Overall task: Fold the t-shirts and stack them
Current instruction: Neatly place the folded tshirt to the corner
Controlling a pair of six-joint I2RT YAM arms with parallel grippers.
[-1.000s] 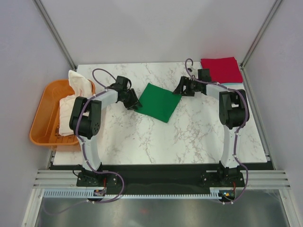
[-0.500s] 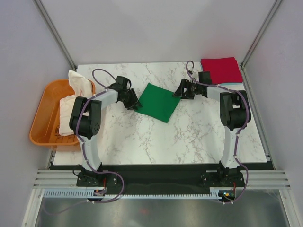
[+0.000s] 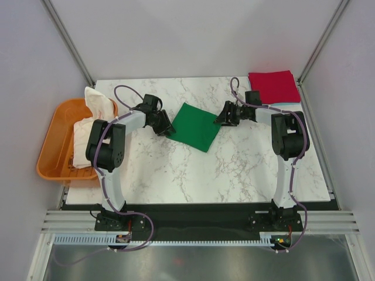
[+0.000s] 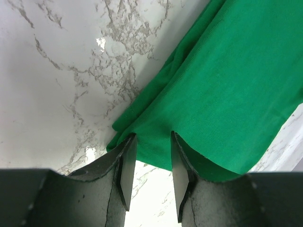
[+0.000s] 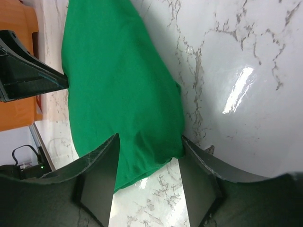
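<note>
Your left pincer (image 4: 152, 142) and right pincer (image 5: 150, 142) both stand released (jaws apart), each straddling an opposite corner of the green t-shirt (image 3: 196, 126), toward the far edge of the worktop (image 3: 234, 170).

Bright, sharp, w/ glare on table (image 5: 239, 90)

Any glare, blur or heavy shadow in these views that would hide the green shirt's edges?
Top external view: even light, sharp, only soft shadows; green t-shirt clear. Right wrist view: one bright glare streak on the table, off the cloth. Left wrist view: small glare patches on the marble beside the shirt's edge, folds readable.
</note>
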